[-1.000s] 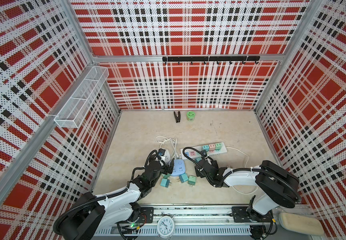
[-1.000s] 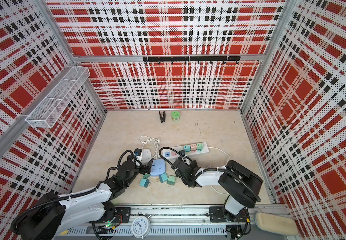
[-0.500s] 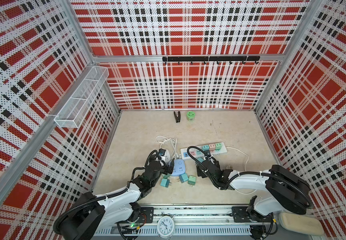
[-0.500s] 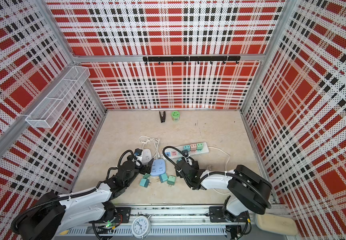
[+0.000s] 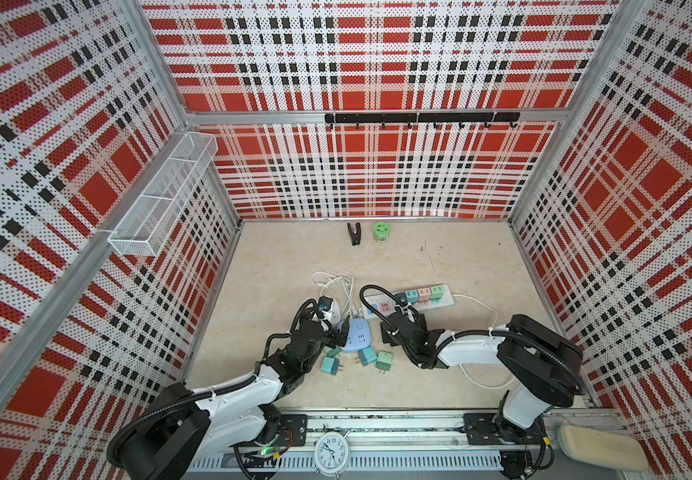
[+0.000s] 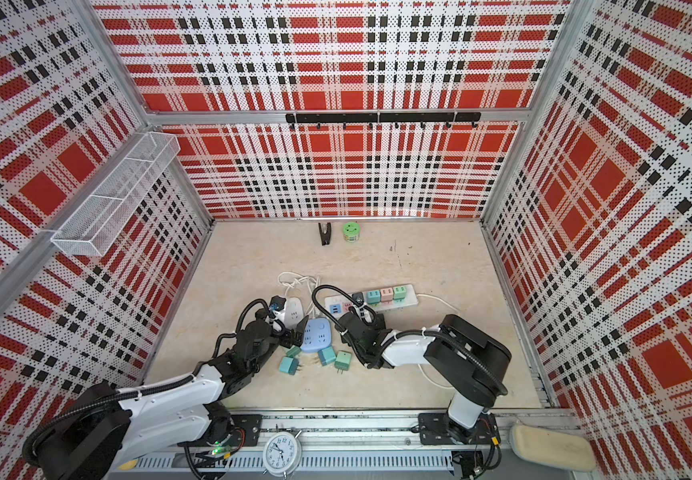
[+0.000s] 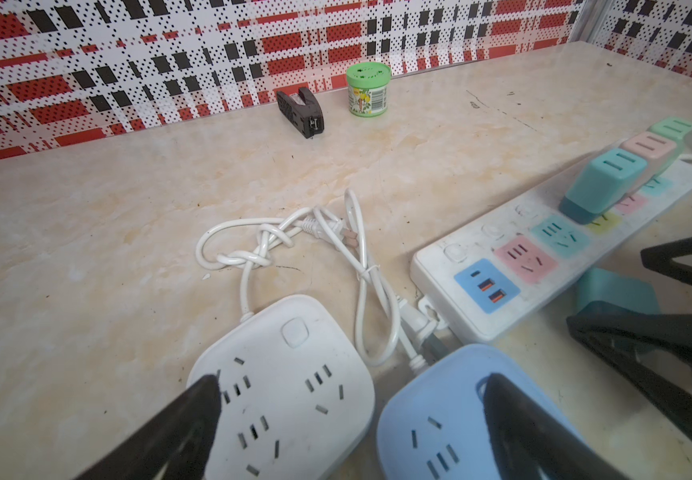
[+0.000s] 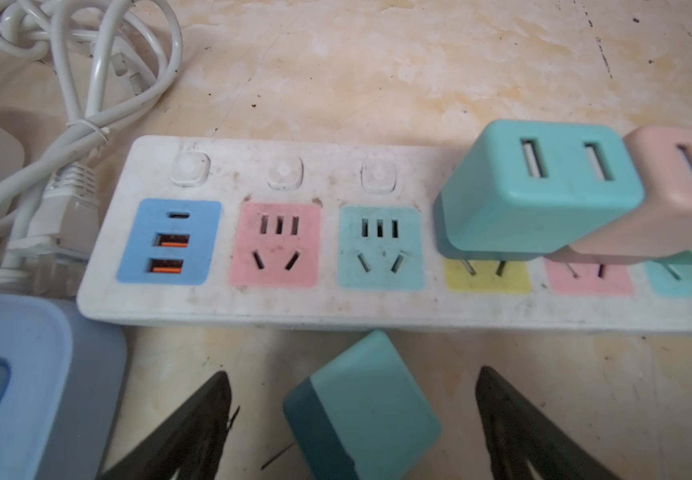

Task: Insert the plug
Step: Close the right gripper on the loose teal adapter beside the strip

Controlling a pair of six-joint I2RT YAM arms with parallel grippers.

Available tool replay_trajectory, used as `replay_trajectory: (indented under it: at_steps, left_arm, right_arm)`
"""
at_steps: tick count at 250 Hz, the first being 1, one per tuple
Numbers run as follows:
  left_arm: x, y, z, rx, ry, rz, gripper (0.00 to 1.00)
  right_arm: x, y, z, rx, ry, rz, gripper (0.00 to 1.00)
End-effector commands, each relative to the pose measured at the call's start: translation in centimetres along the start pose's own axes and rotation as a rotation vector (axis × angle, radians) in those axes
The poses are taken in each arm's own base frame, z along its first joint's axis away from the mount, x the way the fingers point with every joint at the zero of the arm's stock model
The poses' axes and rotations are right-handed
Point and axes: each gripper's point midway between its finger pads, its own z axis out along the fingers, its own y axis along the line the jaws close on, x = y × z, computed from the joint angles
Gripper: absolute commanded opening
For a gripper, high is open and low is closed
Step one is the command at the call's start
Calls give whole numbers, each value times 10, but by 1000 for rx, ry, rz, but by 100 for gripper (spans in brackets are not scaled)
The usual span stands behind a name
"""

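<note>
- Right gripper [image 8: 351,372] spread, flanking skewed teal cube-shaped plastic plug [image 8: 371,409].
- Left gripper [image 7: 350,377] spread, empty.
- Risks twisting plug on closing, prongs missing long white plastic power strip [image 8: 252,305].

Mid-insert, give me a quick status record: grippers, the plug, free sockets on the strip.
right gripper: open, straddling the loose teal plug, not touching it
teal plug: lying on the table beside the white power strip
left gripper: open, empty, by the white socket hub and blue socket hub
free sockets: pink socket, teal socket
occupied: teal adapter, pink adapter, green adapter
</note>
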Motion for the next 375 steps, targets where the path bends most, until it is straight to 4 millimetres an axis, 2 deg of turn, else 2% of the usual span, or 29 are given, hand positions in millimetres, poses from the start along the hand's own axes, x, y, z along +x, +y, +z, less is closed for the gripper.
replay_trajectory:
  at_steps: [1, 32, 115, 148, 190, 235, 280, 317, 334, 375]
  left_arm:
    - [-16, -4, 1, 7, -42, -16, 99]
    - [-16, -3, 1, 6, -43, -16, 99]
    - [-15, -5, 1, 10, -39, -9, 99]
    - [-16, -6, 1, 9, -43, -7, 99]
    - [-16, -7, 1, 16, -40, -3, 99]
    - [-16, -7, 1, 14, -43, -3, 99]
    - [-16, -8, 1, 20, -42, -1, 99]
    - [-16, -8, 2, 15, -36, 4, 99]
    - [-15, -9, 2, 13, -35, 8, 99]
    - [-15, -10, 3, 13, -33, 12, 99]
  right_arm:
    - [-2, -4, 3, 34, -22, 23, 92]
    - [6, -15, 0, 71, -7, 13, 90]
    - [22, -45, -26, 65, -9, 82, 85]
    - [17, -42, -35, 7, -35, 68, 85]
    - [12, -32, -37, -62, -29, 25, 89]
    - [14, -25, -23, -146, 24, 24, 89]
    - [27, -25, -2, -156, 113, 17, 85]
    - [36, -21, 11, -144, 154, -32, 78]
    - [40, -20, 15, -135, 169, -46, 71]
    - [41, -26, 17, -100, 171, -57, 62]
